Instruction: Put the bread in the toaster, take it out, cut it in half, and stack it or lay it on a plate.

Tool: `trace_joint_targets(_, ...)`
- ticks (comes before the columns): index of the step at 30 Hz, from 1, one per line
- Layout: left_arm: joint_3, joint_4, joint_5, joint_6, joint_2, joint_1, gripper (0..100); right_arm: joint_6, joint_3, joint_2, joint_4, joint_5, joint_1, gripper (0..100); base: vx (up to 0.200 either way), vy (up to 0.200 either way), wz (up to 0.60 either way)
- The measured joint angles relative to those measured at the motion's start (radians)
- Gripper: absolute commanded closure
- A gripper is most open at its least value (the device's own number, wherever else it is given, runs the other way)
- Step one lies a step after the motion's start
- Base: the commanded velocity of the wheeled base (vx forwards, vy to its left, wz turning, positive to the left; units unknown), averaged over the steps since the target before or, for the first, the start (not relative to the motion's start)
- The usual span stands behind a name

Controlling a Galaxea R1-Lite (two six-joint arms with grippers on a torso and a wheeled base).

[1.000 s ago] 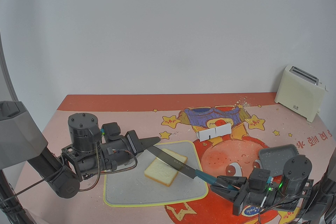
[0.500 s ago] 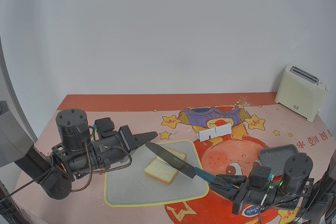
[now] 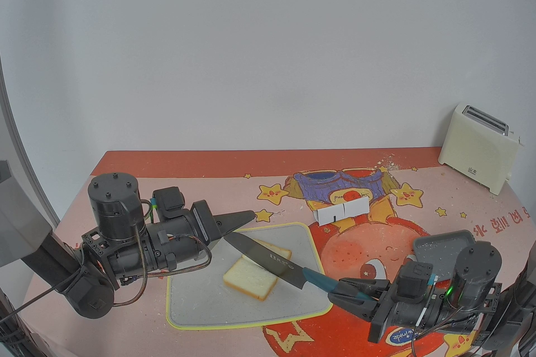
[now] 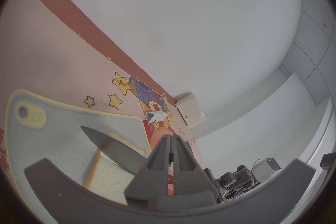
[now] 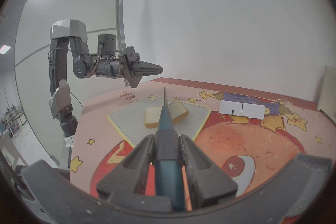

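we are seeing white folded card (image 3: 341, 210) just beyond cutting board (image 3: 206, 302), grey plate (image 3: 441, 247) beside right gripper (image 3: 341, 290), toaster (image 3: 479, 147) at far right corner. left gripper (image 3: 250, 216) hovering at board's far left edge, fingers pressed together, empty, just past knife tip. right gripper clamping teal handle of knife (image 3: 267, 259). blade crossing diagonally over bread (image 3: 248, 280), tip pointing far-left. bread lying mid-board. cartoon-printed table cover (image 3: 167, 191) underneath; plain white wall (image 3: 268, 40) behind.
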Motion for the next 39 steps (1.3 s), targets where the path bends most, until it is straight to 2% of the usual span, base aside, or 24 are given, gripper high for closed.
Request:
trace_joint_targets(11, 0.003, -0.001, 0.001, 0.011, 0.06, -0.002, 100, 0.0, 0.001, -0.001, 0.0, 0.0, 0.0, 100, 0.0, 0.0, 0.0)
trace_joint_targets(39, 0.001, -0.003, 0.003, 0.014, 0.112, -0.001, 100, 0.003, -0.019, -0.015, 0.0, -0.001, -0.004, 100, 0.0, 0.0, 0.0)
